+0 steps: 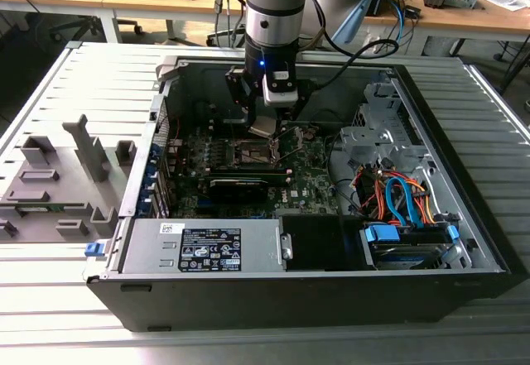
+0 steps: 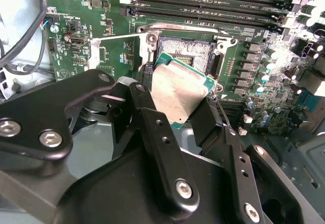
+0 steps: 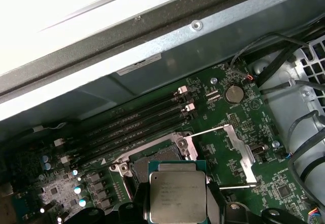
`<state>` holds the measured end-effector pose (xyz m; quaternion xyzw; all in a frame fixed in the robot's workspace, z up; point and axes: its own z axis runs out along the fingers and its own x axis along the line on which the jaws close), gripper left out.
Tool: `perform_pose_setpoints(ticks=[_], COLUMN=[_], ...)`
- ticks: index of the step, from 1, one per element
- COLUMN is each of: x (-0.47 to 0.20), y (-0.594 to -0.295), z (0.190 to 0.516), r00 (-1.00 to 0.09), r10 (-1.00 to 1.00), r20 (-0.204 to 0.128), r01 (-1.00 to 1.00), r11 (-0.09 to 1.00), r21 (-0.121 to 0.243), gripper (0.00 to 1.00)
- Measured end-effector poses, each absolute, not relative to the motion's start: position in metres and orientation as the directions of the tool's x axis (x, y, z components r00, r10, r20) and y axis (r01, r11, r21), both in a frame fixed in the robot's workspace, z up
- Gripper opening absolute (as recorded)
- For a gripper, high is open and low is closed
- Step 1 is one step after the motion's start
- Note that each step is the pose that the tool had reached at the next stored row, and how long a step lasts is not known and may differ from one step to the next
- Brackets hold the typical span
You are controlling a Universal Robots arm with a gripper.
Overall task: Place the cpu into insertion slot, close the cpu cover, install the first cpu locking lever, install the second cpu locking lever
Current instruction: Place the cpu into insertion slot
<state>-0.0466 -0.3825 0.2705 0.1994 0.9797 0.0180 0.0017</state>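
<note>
Arm: I have one arm (image 1: 269, 17) reaching down into one open case (image 1: 464, 241) on the slatted table (image 1: 66, 315). The arm's upper part is cut off at the frame edge.
Fingers: I count two black fingers (image 2: 155, 127), pinching the cpu by opposite edges. Where the tips meet the chip is hidden behind it.
Cpu: one cpu (image 2: 180, 92), silver face towards both wrist cameras. It hangs tilted over the socket and is not seated.
Socket: one socket (image 2: 185, 51), uncovered, with its contact field bare. Its nearer part is hidden behind the cpu in both wrist views.
Cover: one cover (image 3: 238, 153), swung off the socket to one side. Green board shows through its window.
Levers: I cannot tell them apart from the cover's thin sides.
Memory slots: I count four memory slots (image 3: 137, 127), long and black, just beside the socket.
Card: one long black card (image 1: 240, 184) lies across the board near the socket.
Coin cell: one coin cell (image 3: 233, 93) sits on the board, apart from the socket.
Power supply: one silver box (image 1: 207, 245) sits along the case's front wall.
Cables: an orange and blue bundle (image 1: 397, 195) lies at the exterior view's right, too tangled for me to count.
Fixtures: grey fixtures (image 1: 58, 183) stand on the table at the exterior view's left, some cut off at the edge.
</note>
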Motion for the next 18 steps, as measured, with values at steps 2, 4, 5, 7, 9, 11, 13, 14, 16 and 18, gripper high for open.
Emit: perform_pose_setpoints(ticks=[2, 4, 5, 7, 9, 11, 13, 14, 16, 18], x=[-0.0466, -0.0466, -0.0466, -0.0466, -0.0466, -0.0466, -0.0466, -0.0466, -0.0466, -0.0466], y=[-0.3825, -0.3825, -0.3825, -0.3825, -0.3825, -0.3825, -0.3825, -0.3825, -0.3825, -0.3825], z=[0.2705, 0.2705, 0.2705, 0.2705, 0.2705, 0.2705, 0.2705, 0.2705, 0.2705, 0.2705], r00=[-0.920, -0.919, -0.918, -0.917, -0.914, -0.912, -0.911, -0.911, -0.909, -0.908], r10=[0.392, 0.394, 0.396, 0.400, 0.406, 0.410, 0.412, 0.413, 0.416, 0.420], r20=[0.004, 0.003, 0.003, 0.003, 0.003, 0.002, 0.002, 0.002, 0.001, 0.001], r01=[0.392, 0.394, 0.396, 0.400, 0.406, 0.410, 0.412, 0.413, 0.416, 0.419], r11=[0.919, 0.919, 0.918, 0.916, 0.913, 0.912, 0.911, 0.910, 0.909, 0.907], r21=[0.035, 0.034, 0.034, 0.034, 0.034, 0.032, 0.031, 0.031, 0.030, 0.028], gripper=[0.54, 0.54, 0.54, 0.54, 0.54, 0.54, 0.54, 0.54, 0.54, 0.54])
